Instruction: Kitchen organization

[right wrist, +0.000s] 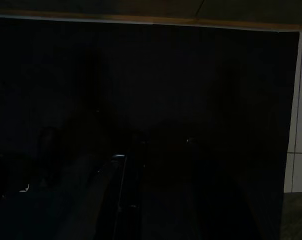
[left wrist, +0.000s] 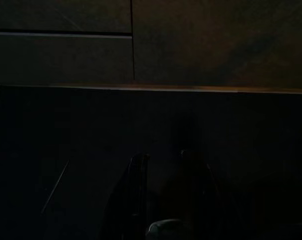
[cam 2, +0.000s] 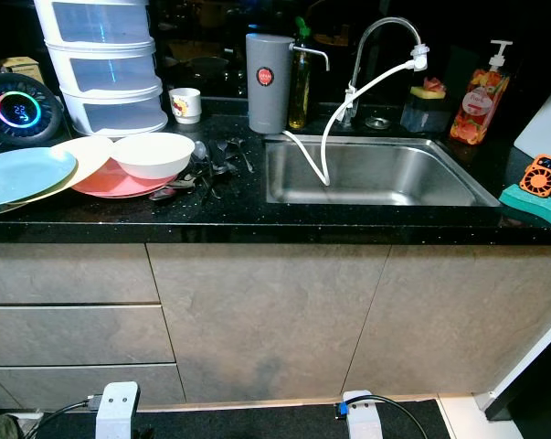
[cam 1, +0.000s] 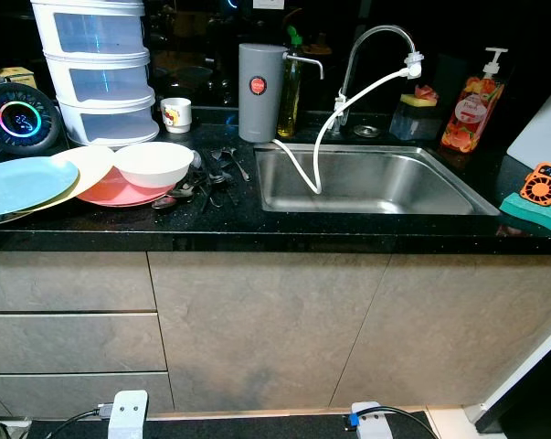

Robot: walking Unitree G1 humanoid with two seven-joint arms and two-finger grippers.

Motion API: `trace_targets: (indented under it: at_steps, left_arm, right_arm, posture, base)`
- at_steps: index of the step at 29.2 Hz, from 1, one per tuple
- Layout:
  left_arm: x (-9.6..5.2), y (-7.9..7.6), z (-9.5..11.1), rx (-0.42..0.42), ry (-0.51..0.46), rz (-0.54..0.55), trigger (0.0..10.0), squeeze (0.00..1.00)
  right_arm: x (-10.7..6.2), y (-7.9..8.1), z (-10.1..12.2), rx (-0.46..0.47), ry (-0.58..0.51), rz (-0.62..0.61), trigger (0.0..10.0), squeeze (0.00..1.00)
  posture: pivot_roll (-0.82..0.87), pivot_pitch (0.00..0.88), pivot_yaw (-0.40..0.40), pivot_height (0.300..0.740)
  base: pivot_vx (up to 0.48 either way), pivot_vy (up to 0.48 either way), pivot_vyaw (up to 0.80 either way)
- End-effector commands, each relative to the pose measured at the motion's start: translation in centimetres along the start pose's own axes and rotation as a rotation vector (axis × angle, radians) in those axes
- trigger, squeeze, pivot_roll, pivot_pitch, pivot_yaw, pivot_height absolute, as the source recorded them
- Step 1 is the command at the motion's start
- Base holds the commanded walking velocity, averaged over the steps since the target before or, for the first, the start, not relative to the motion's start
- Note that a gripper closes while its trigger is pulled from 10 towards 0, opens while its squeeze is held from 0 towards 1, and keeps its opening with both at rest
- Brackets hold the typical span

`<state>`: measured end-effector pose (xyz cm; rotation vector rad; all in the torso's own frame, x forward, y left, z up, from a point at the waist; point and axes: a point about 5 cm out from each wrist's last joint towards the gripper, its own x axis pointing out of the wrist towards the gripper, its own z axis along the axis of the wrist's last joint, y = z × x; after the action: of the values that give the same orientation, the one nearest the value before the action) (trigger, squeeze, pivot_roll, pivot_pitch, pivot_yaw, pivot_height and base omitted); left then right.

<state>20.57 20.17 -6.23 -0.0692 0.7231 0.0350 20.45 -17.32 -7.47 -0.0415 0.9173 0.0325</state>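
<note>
A black counter carries a white bowl resting on a pink plate. Beside them lie a cream plate and a light blue plate. Several dark pieces of cutlery lie between the bowl and the steel sink, which holds no dishes. A white hose runs from the faucet into the basin. Both arms hang low by the cabinet base. My left gripper and right gripper are dim shapes in their very dark wrist views.
At the back stand a white drawer tower, a mug, a grey canister, an oil bottle and a soap dispenser. An orange fan sits on a green sponge. The white pieces with cables are parts of my arms.
</note>
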Motion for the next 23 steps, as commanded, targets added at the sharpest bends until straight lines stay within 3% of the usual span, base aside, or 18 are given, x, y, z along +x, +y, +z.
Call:
trace_targets:
  at_steps: [1, 15, 20, 23]
  left_arm:
    - [-0.2, 0.3, -0.5, -0.006, 0.011, 0.01, 10.0, 0.0]
    - [-0.1, -0.7, -0.5, 0.033, 0.008, 0.001, 10.0, 0.0]
    - [0.2, -2.7, -0.8, 0.087, 0.035, -0.077, 10.0, 0.0]
    - [0.2, -3.1, -0.7, 0.09, 0.034, -0.086, 10.0, 0.0]
  right_arm:
    - [0.0, -0.3, 0.1, 0.017, -0.003, -0.011, 10.0, 0.0]
    - [0.0, -1.5, 0.6, -0.017, -0.001, -0.021, 10.0, 0.0]
    - [-0.1, -2.5, 1.4, -0.018, -0.031, -0.051, 10.0, 0.0]
    - [-0.2, -2.7, 1.3, -0.013, -0.031, -0.056, 10.0, 0.0]
  posture:
    - [0.09, 0.026, -0.058, 0.74]
    - [0.07, 0.045, -0.073, 0.74]
    - [0.03, 0.064, -0.036, 0.74]
    - [0.02, 0.071, -0.037, 0.74]
  base:
    - [0.0, 0.0, 0.0]
    - [0.0, 0.0, 0.0]
    - [0.0, 0.0, 0.0]
    - [0.0, 0.0, 0.0]
